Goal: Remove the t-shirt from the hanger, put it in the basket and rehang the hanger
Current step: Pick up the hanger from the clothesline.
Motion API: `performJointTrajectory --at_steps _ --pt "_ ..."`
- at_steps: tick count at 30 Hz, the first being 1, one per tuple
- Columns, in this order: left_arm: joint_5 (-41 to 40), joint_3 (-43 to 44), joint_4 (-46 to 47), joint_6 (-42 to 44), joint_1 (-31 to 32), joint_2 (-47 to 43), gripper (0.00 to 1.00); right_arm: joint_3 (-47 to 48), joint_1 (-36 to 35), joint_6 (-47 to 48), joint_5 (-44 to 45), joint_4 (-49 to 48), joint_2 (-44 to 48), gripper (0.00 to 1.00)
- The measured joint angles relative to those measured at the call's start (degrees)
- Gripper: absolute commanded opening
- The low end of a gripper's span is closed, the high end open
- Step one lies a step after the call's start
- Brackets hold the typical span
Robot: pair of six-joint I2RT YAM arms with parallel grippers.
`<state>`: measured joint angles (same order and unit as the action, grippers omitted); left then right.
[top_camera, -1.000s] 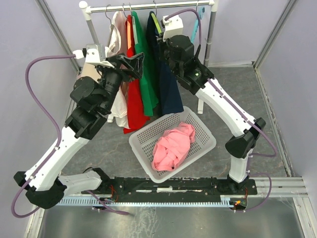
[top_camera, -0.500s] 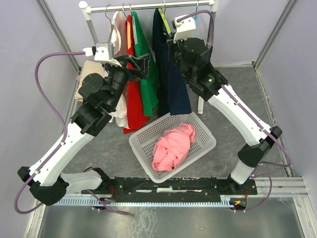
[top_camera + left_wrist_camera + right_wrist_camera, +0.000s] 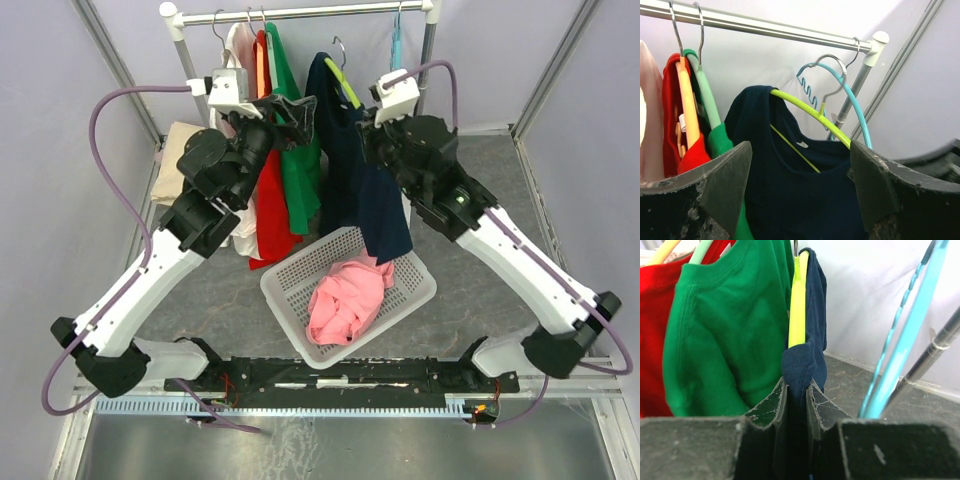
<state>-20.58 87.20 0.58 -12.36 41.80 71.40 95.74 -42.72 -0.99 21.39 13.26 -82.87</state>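
The grey mottled desk (image 3: 480,180) carried a white mesh basket (image 3: 285,290) set askew near its middle, with a pink cloth (image 3: 345,295) bundled inside. A beige cloth (image 3: 178,150) lay at the far left, beside the rack's left post (image 3: 183,45). The rack stood at the back, its rail (image 3: 300,12) bearing red (image 3: 272,210) and green (image 3: 300,180) shirts and a teal hanger (image 3: 396,45). A black base bar (image 3: 350,372) ran along the near edge.
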Motion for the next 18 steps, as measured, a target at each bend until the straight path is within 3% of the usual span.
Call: performJointTrajectory --at_steps 18 --pt "10.29 10.73 1.05 0.00 -0.63 13.25 0.79 -19.65 0.00 2.56 -6.60 -3.89 27.87 0.02"
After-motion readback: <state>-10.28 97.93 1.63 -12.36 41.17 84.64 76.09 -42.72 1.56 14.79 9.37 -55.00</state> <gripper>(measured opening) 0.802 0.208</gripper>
